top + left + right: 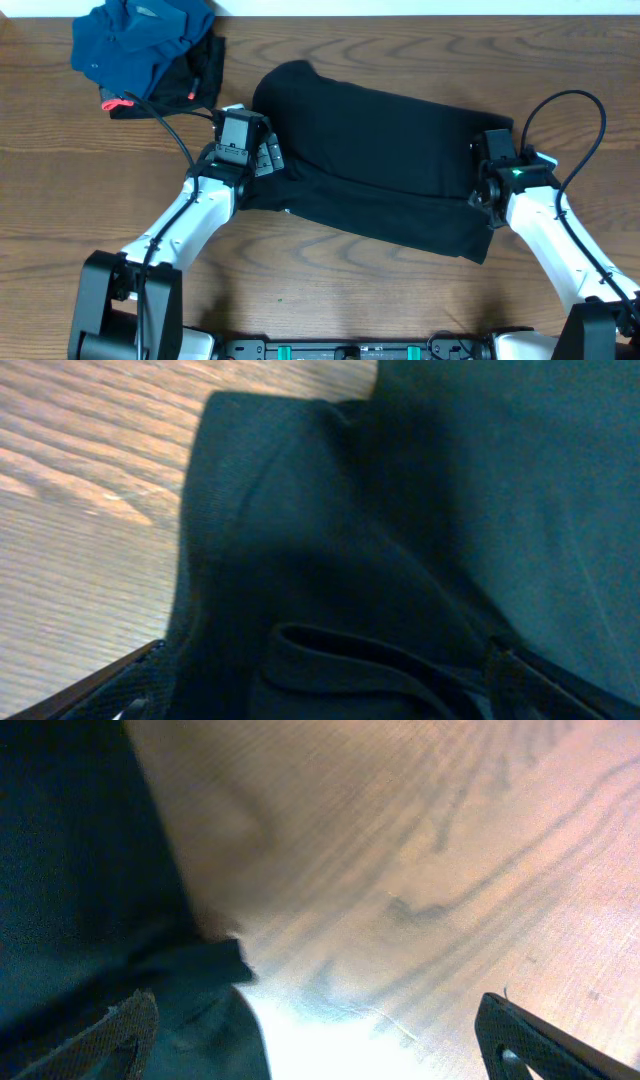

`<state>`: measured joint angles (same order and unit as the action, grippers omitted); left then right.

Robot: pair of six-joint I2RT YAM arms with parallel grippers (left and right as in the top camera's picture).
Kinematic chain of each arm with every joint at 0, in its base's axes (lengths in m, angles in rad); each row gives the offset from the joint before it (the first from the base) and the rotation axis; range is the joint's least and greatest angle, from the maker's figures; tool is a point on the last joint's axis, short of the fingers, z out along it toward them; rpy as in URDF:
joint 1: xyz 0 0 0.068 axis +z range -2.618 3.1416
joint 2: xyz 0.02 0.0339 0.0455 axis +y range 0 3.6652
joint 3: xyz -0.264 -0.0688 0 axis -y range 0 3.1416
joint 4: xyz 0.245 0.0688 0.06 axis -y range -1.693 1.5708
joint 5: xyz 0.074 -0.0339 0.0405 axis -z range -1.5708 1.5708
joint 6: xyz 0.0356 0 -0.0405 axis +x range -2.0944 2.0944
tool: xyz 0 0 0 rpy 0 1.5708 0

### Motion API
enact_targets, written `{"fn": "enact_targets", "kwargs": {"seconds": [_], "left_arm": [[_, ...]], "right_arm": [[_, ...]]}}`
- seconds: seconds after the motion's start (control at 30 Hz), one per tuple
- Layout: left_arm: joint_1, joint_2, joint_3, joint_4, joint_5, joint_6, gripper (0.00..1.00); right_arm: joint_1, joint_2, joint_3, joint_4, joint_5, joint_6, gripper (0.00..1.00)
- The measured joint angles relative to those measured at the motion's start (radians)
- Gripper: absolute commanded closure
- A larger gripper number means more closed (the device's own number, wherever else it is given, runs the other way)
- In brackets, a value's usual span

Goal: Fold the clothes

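The clothes (370, 150) lie as one black garment folded into a wide band across the middle of the table, its lower layer sticking out along the front. My left gripper (262, 152) sits at the garment's left end. In the left wrist view the left gripper (320, 695) is open, its fingers (125, 685) spread wide over a folded hem of the clothes (330, 540). My right gripper (482, 172) rests at the right end. It (320, 1040) stands open, one finger (120, 1035) over the edge of the clothes (70, 870), the other over bare wood.
A dark blue garment (140, 40) lies heaped at the back left, on a small black piece with red-pink tags (200, 70). Bare wooden table (400, 300) runs along the front. Cables loop from both arms.
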<state>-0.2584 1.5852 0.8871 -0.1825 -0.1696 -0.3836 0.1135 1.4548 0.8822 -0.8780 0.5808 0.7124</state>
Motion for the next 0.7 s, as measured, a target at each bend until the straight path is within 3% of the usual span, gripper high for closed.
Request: {"fn": "enact_targets", "kwargs": {"seconds": [0.23,0.37,0.47,0.57,0.63,0.7], "left_arm": [[-0.001,-0.139,-0.002,-0.13,-0.043,0.034,0.02],[-0.016,-0.25,-0.002,-0.203,0.046,0.122,0.02],[-0.051,-0.28,-0.002,-0.241,0.152,0.185,0.04],[-0.088,-0.254,-0.002,-0.268,0.218,0.217,0.23],[-0.112,-0.212,-0.002,-0.268,0.245,0.235,0.33],[-0.13,-0.169,-0.002,-0.268,0.261,0.242,0.44]], "right_arm": [[-0.01,0.0,0.143,-0.164,-0.05,-0.062,0.02],[-0.003,-0.002,0.192,-0.136,-0.256,-0.184,0.12],[0.018,-0.002,0.187,-0.083,-0.484,-0.294,0.49],[0.035,-0.002,0.161,-0.042,-0.64,-0.351,0.76],[0.041,-0.002,0.134,-0.026,-0.695,-0.363,0.88],[0.043,-0.002,0.108,-0.014,-0.734,-0.369,0.92]]}}
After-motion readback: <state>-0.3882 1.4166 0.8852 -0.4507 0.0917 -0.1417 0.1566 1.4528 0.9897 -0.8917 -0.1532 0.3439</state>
